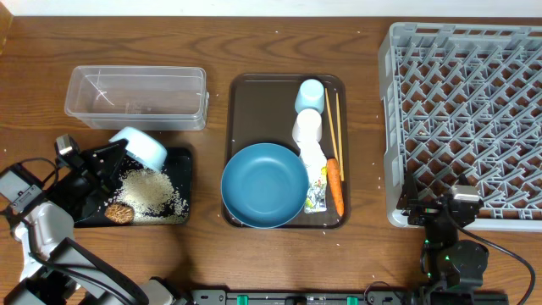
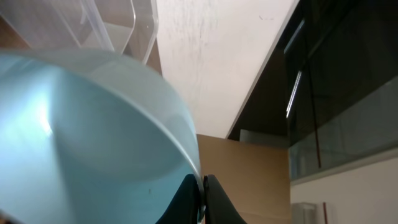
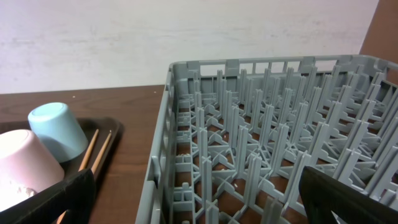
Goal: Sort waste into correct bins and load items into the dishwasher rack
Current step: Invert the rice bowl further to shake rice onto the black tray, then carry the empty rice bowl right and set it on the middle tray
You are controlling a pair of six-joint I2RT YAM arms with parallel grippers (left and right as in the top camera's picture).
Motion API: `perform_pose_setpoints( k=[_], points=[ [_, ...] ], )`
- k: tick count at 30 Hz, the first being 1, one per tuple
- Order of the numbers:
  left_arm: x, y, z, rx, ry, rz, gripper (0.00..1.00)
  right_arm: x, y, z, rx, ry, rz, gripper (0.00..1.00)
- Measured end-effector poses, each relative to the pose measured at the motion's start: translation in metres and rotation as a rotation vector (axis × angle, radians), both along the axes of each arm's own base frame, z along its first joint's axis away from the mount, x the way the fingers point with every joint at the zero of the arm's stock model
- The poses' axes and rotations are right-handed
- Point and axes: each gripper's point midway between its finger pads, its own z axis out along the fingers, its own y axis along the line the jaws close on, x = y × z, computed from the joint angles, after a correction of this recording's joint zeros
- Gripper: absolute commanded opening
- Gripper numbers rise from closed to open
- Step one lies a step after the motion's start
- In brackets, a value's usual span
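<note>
Your left gripper (image 2: 202, 186) is pressed together on the rim of the small pale-blue bowl (image 1: 142, 146), which hangs tipped over the black tray (image 1: 179, 165). On the tray below it lie the loose rice (image 1: 152, 193) and the brown lump (image 1: 122, 212). The bowl's likely destination, the dishwasher rack (image 1: 466, 110), lies well apart to the right, beyond the brown serving tray (image 1: 254, 93). Your right gripper (image 3: 199, 202), spread wide and empty, sits by the rack's near left corner and is the nearer arm. No item stands in the rack's cells, so room appears ample.
</note>
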Motion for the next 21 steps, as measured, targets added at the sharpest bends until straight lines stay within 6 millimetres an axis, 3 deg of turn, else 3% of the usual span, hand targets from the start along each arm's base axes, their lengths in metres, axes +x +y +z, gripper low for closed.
perform_pose_setpoints(
  k=[15,21],
  points=[
    [0.005,-0.007,0.002,0.022,-0.02,-0.029,0.06,0.0,0.0,0.0,0.0,0.0,0.0,0.99],
    [0.007,-0.02,0.007,0.039,-0.036,-0.067,0.06,0.0,0.0,0.0,0.0,0.0,0.0,0.99]
  ],
)
